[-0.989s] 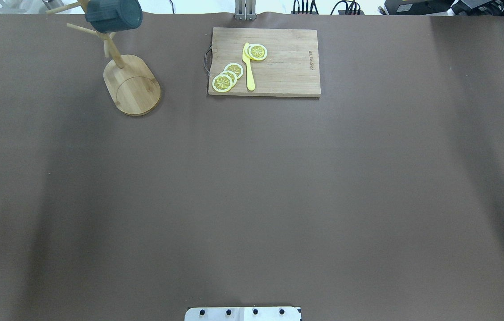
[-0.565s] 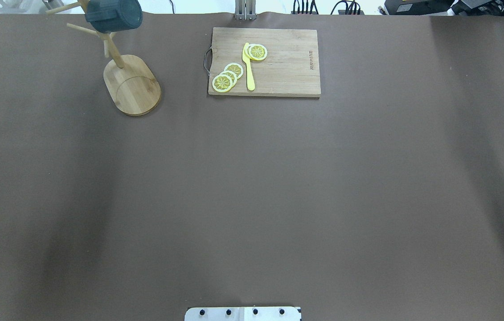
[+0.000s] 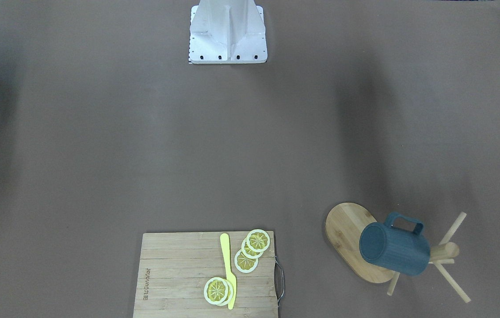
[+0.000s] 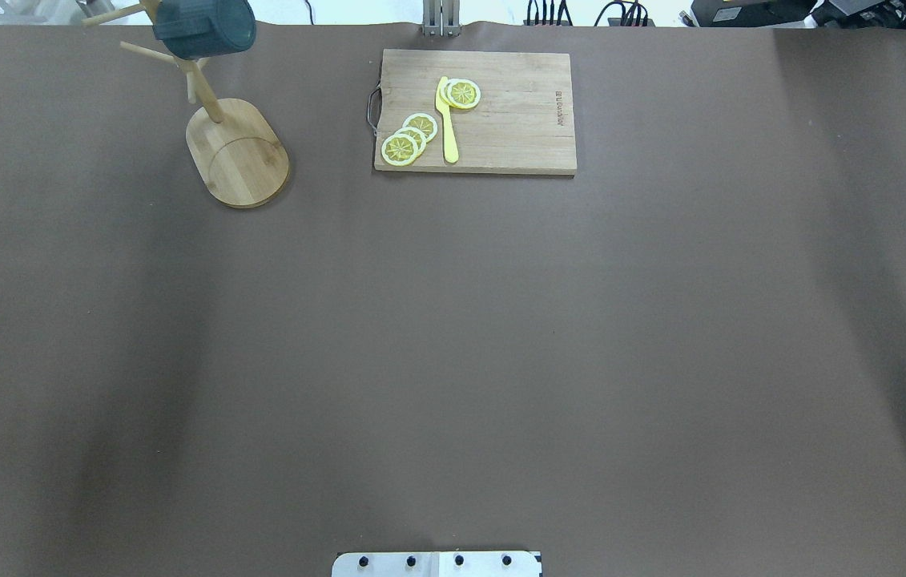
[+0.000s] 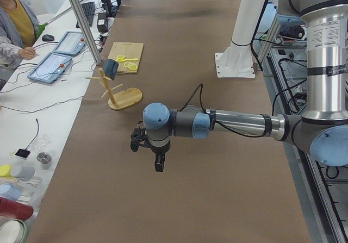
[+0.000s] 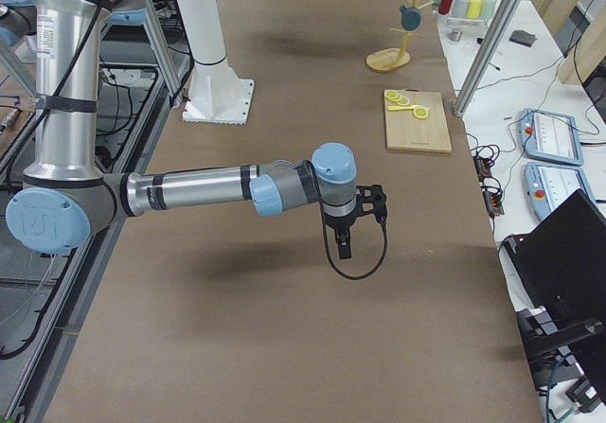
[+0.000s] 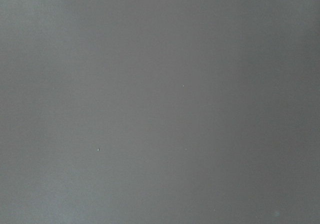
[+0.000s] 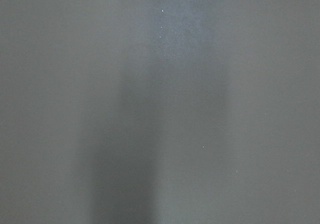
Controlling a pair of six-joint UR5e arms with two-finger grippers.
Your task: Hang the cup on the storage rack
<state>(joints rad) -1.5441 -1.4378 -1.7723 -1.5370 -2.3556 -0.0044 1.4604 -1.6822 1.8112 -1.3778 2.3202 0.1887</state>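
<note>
Quick rundown. The dark blue-grey ribbed mug with the loop handle (image 3: 393, 249) is up off the brown table (image 4: 453, 320), sitting on the light bamboo mug tree with the oval base (image 3: 347, 229). It's tipped on its side against the top of the post, with its closed bottom pointing out over the base. The handle faces the robot's side. I can't make out which peg is carrying it. In the overhead view the whole thing is at the far left corner of the table.

Both arms are well away from it, stretched out well above bare table. The left gripper (image 5: 158, 166) only shows in the left side view and the right gripper (image 6: 343, 247) mostly in the right side view. So I can't tell whether either one is spread or closed. Nothing shows in either one, and both wrist cams see just plain tabletop.

Over to the side of the rack is a rectangular slatted wooden cutting board (image 3: 179, 274). It has 5 yellow lemon slices (image 3: 258, 240) and a yellow plastic knife (image 3: 228, 269) on it. A person (image 5: 16, 20) sits at the side desk.
</note>
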